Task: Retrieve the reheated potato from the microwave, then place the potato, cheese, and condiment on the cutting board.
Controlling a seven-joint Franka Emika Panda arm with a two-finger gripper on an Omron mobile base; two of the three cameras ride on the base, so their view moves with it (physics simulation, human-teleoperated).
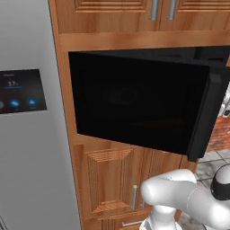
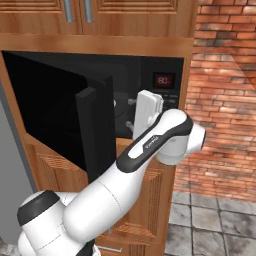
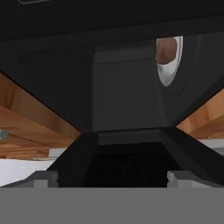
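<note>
We have the microwave (image 2: 100, 115) door swung partly open and our end effector (image 3: 112, 177) spread wide and empty, while the potato (image 3: 166, 50) sits inside on its plate (image 3: 173, 72), everything unplaced.

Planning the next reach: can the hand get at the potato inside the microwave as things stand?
Not yet; the door must be opened further first. The microwave door is only partly open, the hand is open, and the hand view shows the potato on its plate with nothing between, but the door's edge stands close beside the path.

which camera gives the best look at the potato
The hand view: the potato sits on a white plate inside the microwave. In the left base view the open door blocks the cavity.
</note>
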